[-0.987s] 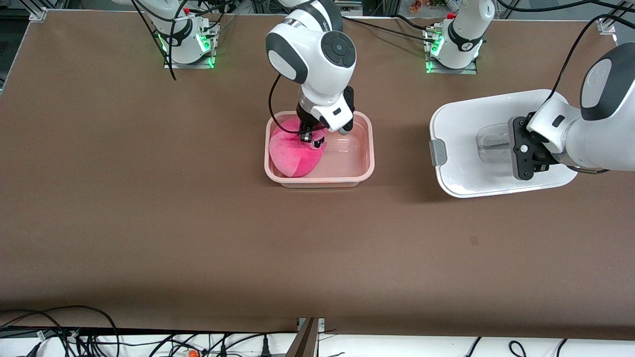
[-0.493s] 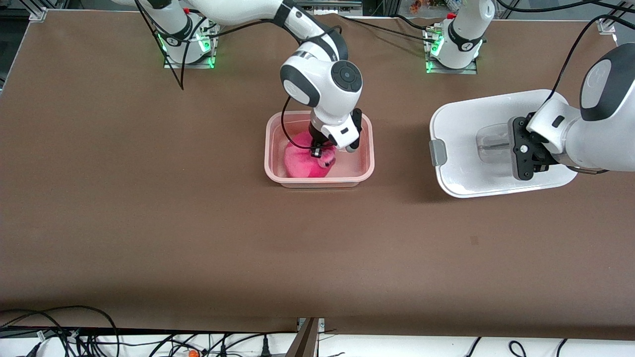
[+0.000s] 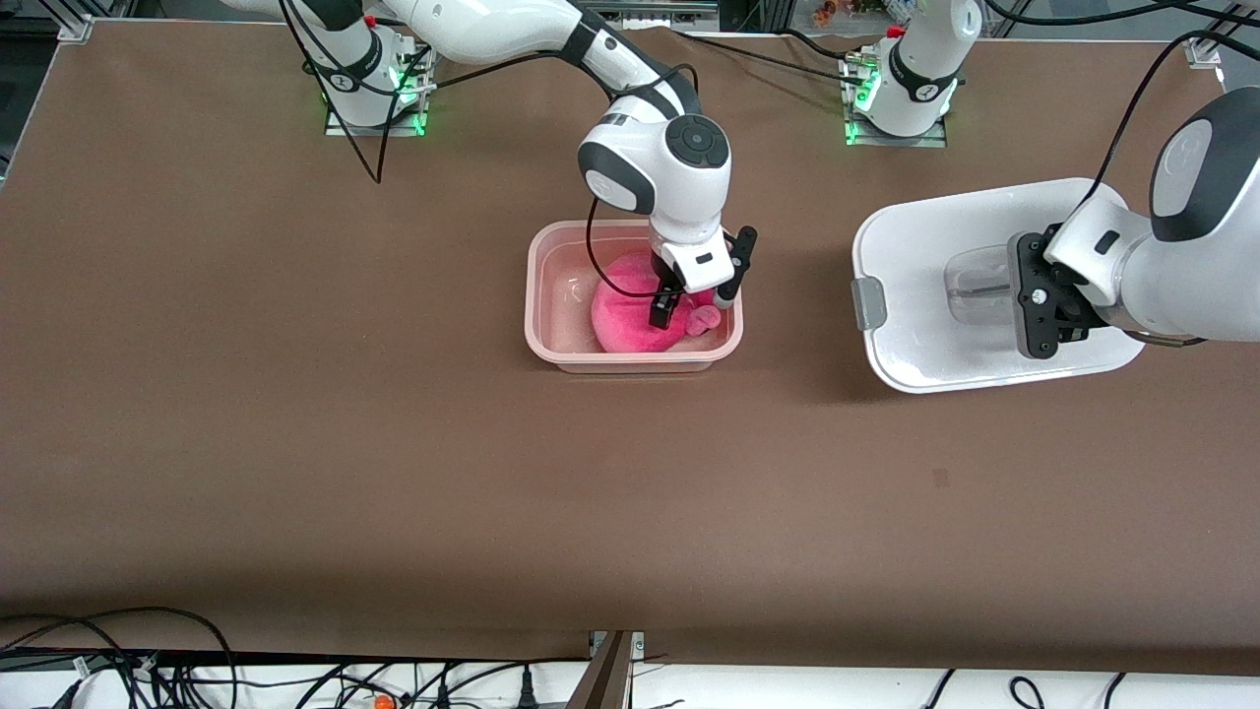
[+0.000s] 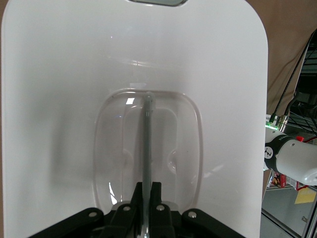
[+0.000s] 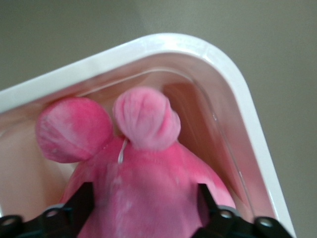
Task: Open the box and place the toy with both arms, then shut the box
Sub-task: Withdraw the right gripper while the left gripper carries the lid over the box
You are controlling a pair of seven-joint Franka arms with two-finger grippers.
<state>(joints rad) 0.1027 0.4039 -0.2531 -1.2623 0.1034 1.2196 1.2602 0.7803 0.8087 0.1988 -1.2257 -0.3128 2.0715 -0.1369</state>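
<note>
- Front view, nearest first: toy (image 3: 630, 320) now sits inside box (image 3: 551, 295), twd the left arm's end of it and against the wall nearer the camera. A sec ago it lay at the right arm's end of the box, so it has been carried across the inside.
- Right gripper (image 3: 689, 305) is low over the toy, w/ fingers spread either side of it; they were pinched on the plush a moment back and have just parted. In right wrist view the fingers (image 5: 81, 198) flank the toy's body (image 5: 148, 193) w/ gaps showing, ears pointing at the box corner.
- Meaning: placing step looks done. Toy is released and resting in the box; right arm prob needs to lift clear next.
- Farther off, twd the left arm's end of the table: lid (image 3: 935, 256) is held flat, well apart from the box, unchanged over the last sec.
- Left gripper (image 3: 1034, 295) is clamped on the lid's handle (image 4: 147, 134); left wrist view shows the bar running into the closed fingers.
- Left to do: bring lid back over box and close it.
</note>
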